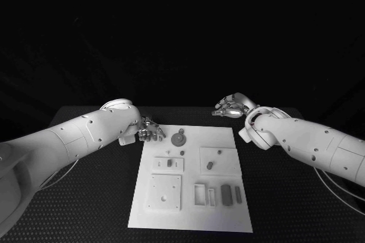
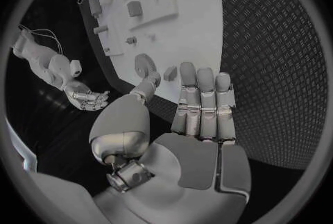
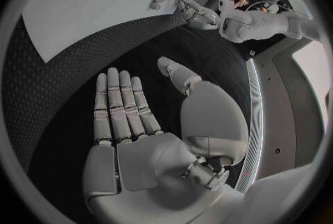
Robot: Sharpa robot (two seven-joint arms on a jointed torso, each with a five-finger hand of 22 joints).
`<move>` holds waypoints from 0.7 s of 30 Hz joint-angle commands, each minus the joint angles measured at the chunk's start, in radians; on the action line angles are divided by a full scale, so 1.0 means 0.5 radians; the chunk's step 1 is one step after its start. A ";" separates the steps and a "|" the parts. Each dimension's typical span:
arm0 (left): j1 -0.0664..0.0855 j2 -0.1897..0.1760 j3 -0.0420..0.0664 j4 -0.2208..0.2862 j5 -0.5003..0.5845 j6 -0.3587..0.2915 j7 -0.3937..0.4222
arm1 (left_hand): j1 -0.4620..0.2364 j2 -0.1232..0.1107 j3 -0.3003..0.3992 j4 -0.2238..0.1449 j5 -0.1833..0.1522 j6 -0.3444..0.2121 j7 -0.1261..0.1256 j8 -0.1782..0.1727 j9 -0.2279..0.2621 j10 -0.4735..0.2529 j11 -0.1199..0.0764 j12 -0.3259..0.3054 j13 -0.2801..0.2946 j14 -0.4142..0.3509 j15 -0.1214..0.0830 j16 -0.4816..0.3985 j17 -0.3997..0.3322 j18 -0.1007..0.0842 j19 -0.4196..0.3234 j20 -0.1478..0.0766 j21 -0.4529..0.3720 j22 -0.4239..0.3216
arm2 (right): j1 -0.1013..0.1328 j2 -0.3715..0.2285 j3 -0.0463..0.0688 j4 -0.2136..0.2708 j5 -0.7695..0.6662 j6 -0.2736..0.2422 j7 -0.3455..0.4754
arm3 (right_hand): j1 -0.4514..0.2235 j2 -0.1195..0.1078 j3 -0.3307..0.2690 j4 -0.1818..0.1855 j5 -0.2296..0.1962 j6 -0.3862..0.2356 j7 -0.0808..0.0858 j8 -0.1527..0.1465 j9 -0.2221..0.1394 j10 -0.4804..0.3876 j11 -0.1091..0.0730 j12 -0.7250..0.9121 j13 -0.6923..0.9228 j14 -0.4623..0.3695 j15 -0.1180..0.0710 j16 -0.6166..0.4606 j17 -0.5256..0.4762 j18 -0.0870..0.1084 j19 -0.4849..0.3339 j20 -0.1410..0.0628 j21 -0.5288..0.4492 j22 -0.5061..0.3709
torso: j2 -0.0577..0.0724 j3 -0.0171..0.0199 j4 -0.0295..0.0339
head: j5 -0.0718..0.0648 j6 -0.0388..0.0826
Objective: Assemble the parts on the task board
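White task board lies lengthwise in the middle of the black table. Grey parts sit on it: a round gear-like part near the far left corner, a small peg on a raised plate at mid-right, and two dark bars beside an open rectangular frame toward the near right.

Left hand hovers with its fingers over the board's far left corner, close to the gear-like part. From the wrist view its fingers are straight and side by side, thumb apart, nothing held.

Right hand hangs over bare table beyond the board's far right corner, well apart from the parts. Its fingers are extended flat, thumb out to the side, palm empty.
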 commanded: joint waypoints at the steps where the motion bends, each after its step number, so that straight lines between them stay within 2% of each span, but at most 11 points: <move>1: -0.012 0.009 -0.006 0.003 0.003 0.047 0.016 | 0.014 0.046 0.006 -0.026 -0.006 0.019 0.004 -0.004 -0.005 0.019 -0.006 -0.012 -0.003 0.007 0.012 -0.002 -0.003 -0.020 -0.003 -0.164 -0.008 0.004 | -0.001 0.004 0.001 -0.002 -0.002 0.009 0.021 | 0.005 -0.005 -0.010 0.007 0.014 -0.017 0.008 0.007 -0.003 -0.002 0.009 -0.007 -0.003 -0.012 0.001 -0.009 -0.003 0.010 -0.013 0.001 -0.011 0.002 | 0.000 0.0005 -0.001 | 0.002 -0.002; 3: -0.014 0.010 -0.006 -0.002 0.003 0.048 0.022 | 0.038 0.067 0.009 -0.050 -0.006 0.015 0.006 -0.009 -0.008 0.019 -0.005 -0.019 -0.004 0.006 0.013 -0.005 -0.005 -0.020 -0.001 -0.163 -0.011 0.006 | -0.001 0.006 0.001 -0.004 -0.002 0.009 0.021 | 0.005 -0.005 -0.010 0.007 0.014 -0.017 0.008 0.007 -0.003 -0.002 0.009 -0.007 -0.003 -0.012 0.001 -0.009 -0.003 0.010 -0.013 0.001 -0.011 0.002 | 0.000 0.0005 0.000 | 0.003 -0.003; 9: -0.015 0.010 -0.006 -0.014 0.026 0.001 0.035 | 0.067 0.091 0.007 -0.081 -0.006 0.012 0.009 -0.015 -0.013 0.021 -0.002 -0.030 -0.005 0.006 0.015 -0.010 -0.009 -0.023 0.000 -0.161 -0.017 0.009 | -0.001 0.006 0.001 -0.003 -0.002 0.010 0.021 | 0.005 -0.005 -0.010 0.008 0.015 -0.017 0.008 0.007 -0.004 -0.002 0.009 -0.007 -0.004 -0.012 0.001 -0.009 -0.003 0.010 -0.013 0.001 -0.011 0.003 | 0.000 -0.0006 0.000 | 0.002 -0.002; 21: -0.015 0.023 -0.006 -0.030 0.065 -0.009 0.053 | 0.068 0.091 -0.004 -0.092 -0.006 -0.007 0.016 -0.029 -0.022 0.017 0.004 -0.042 -0.007 0.002 0.018 -0.017 -0.013 -0.025 0.001 -0.158 -0.025 0.010 | -0.001 0.010 0.001 -0.006 -0.001 0.014 0.021 | 0.005 -0.005 -0.011 0.008 0.016 -0.018 0.008 0.007 -0.004 -0.002 0.009 -0.007 -0.007 -0.013 0.001 -0.009 -0.003 0.010 -0.014 0.001 -0.012 0.005 | 0.001 -0.0003 0.000 | 0.005 -0.003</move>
